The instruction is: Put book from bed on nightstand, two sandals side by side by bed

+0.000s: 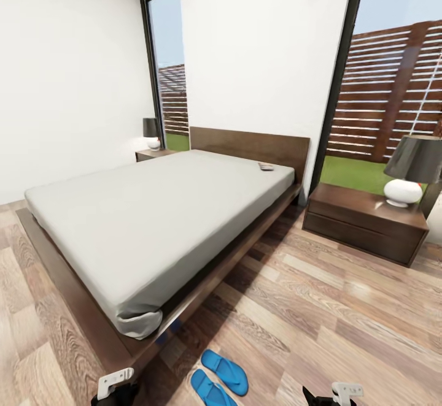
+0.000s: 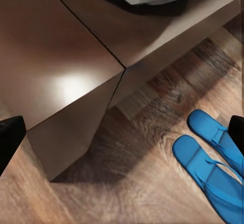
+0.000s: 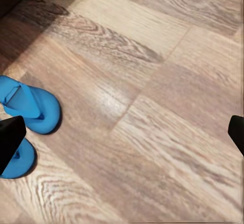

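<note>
Near the foot of the bed: two sandals (image 1: 218, 379) lie side by side on the wood-plank floor (image 1: 344, 320), just right of the bed's near corner.
Bed (image 1: 153, 216): dark wooden frame, pale mattress; the book (image 1: 266, 166) lies on it at the far right, close to the headboard.
Right nightstand (image 1: 365, 222): far right by the window, drawer front shut, a lamp (image 1: 412, 170) on top.
Left nightstand (image 1: 153, 153): far side, a smaller lamp on it.
Left gripper (image 2: 122, 137): fingers spread wide, empty, above the bed-frame corner.
Right gripper (image 3: 122, 135): fingers apart, empty, above the floor beside the sandals.
</note>
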Available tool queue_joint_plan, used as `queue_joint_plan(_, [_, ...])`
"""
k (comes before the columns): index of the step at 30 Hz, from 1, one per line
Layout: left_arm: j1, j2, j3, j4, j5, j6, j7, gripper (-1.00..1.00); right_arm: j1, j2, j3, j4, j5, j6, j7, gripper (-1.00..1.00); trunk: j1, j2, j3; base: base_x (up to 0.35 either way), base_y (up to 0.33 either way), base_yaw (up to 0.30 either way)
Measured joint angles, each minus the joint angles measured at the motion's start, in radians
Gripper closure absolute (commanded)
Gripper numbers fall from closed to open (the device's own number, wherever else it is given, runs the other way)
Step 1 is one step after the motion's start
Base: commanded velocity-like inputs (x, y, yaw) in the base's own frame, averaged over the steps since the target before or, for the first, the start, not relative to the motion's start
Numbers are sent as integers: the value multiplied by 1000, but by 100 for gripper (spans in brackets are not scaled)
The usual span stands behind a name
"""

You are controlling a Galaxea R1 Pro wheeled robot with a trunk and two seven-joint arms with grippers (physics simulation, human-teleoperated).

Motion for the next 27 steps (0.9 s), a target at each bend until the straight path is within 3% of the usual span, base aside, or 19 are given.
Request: queue_joint_plan(27, [0, 0, 0, 0, 0, 0, 0, -100, 1, 0, 0, 0, 1, 0, 0, -100, 0, 0, 0, 0, 0, -273])
